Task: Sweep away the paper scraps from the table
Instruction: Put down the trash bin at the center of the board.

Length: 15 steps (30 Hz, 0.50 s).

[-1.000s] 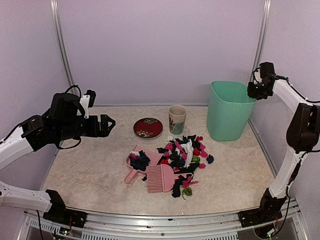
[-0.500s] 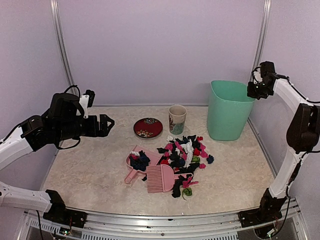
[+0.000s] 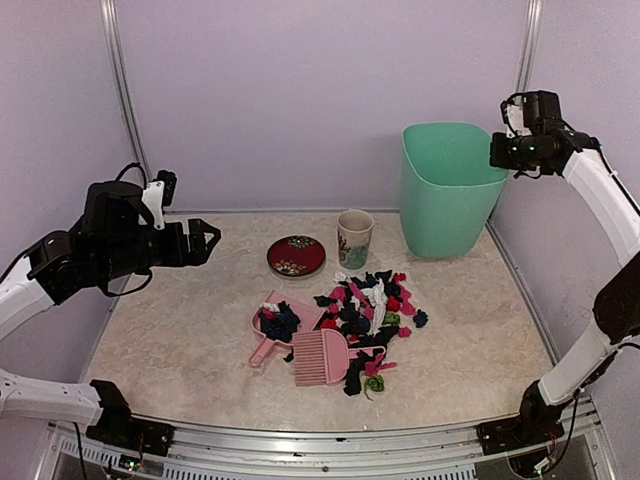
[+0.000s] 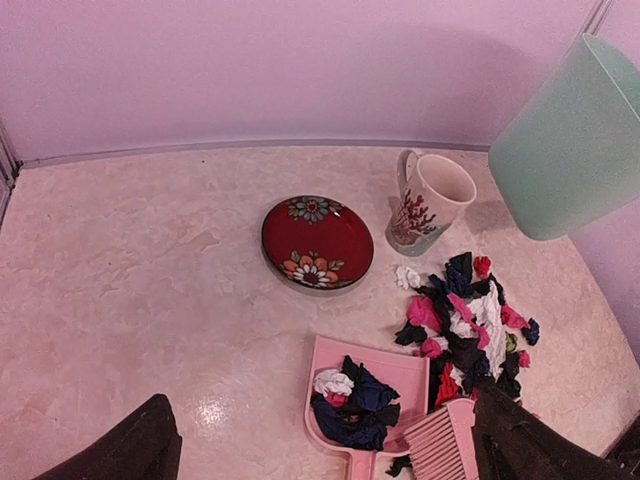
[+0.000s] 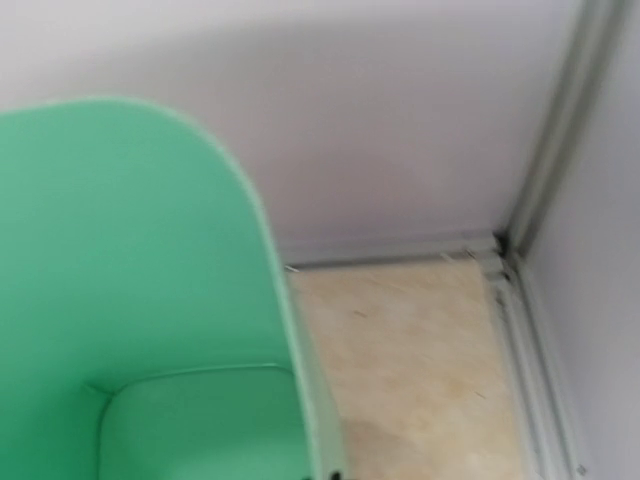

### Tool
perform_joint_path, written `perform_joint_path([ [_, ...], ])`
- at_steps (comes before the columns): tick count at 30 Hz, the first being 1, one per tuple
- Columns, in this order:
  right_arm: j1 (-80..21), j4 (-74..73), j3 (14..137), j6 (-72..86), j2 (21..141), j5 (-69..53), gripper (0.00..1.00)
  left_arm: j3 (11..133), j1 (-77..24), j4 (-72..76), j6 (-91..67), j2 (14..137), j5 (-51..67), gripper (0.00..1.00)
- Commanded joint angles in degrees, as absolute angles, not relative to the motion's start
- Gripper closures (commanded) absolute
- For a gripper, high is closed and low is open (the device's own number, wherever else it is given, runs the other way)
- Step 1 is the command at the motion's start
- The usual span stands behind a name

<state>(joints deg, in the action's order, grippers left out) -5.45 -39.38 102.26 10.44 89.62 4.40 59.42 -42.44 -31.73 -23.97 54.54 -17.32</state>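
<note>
The paper scraps (image 3: 370, 310) lie heaped on the table (image 3: 180, 330), right of centre; in the left wrist view the pile (image 4: 470, 320) is mostly black with pink, red and white bits. More scraps (image 4: 360, 400) sit in a pink dustpan (image 3: 305, 312). A pink brush (image 3: 322, 357) lies against the pile's near side. My left gripper (image 3: 205, 240) hovers open above the table's left part, with nothing between its dark fingers (image 4: 130, 450). My right gripper (image 3: 500, 152) is shut on the rim of a green bin (image 3: 450, 190), which hangs raised and tilted at the back right.
A flowered cup (image 3: 354, 238) and a red plate (image 3: 296, 256) stand behind the pile. The right wrist view looks down into the bin's inside (image 5: 150, 300), with the back right corner of the table (image 5: 420, 350) beside it. Walls close the back and sides.
My right gripper has closed on the bin's rim and lifted the bin up and leftward, tilting it. My left arm has drawn back a little to the left, still open.
</note>
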Motion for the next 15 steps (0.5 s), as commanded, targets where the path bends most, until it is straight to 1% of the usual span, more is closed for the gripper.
perform_joint_path([
  [1,-12.3,-34.9,103.5,12.3,83.9,8.5,1.0,62.2,-42.0,-31.2,-24.7,51.9,-18.7,0.01],
  [7,-22.8,-30.5,103.8,12.3,79.9,7.8,1.0,65.1,-42.0,-33.5,-24.3,50.9,-19.8,0.01],
  [11,-29.2,-28.6,104.4,12.7,80.6,7.0,1.0,70.1,-42.0,-35.8,-24.5,51.0,-19.4,0.01],
  [15,-36.1,-26.4,105.1,12.4,83.4,9.6,1.0,75.5,-42.0,-38.2,-25.6,51.1,-18.5,0.01],
])
